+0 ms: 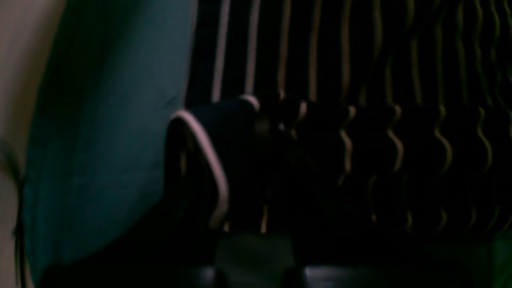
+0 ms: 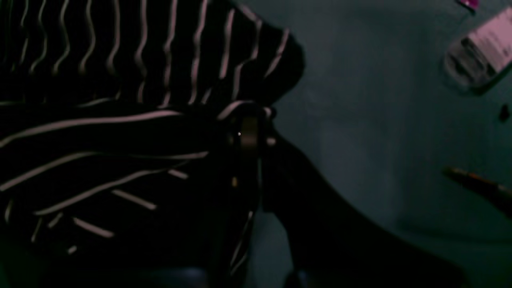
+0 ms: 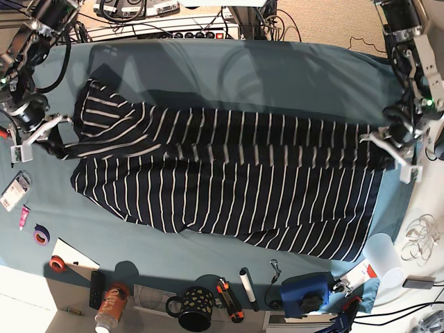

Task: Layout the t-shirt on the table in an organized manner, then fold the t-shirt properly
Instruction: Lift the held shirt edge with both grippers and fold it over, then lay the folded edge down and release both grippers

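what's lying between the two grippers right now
In the base view, the t-shirt spans the whole stretch between the right gripper and the left gripper, a lifted fold held taut between them over the table.

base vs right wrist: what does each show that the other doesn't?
Only base: the whole t-shirt stretched across the table, the left gripper pinching its other end, and the mug and can along the near edge.
Only right wrist: a close look at the fabric bunched where it is pinched.
Both: the right gripper shut on striped fabric, teal cloth, the small white package.
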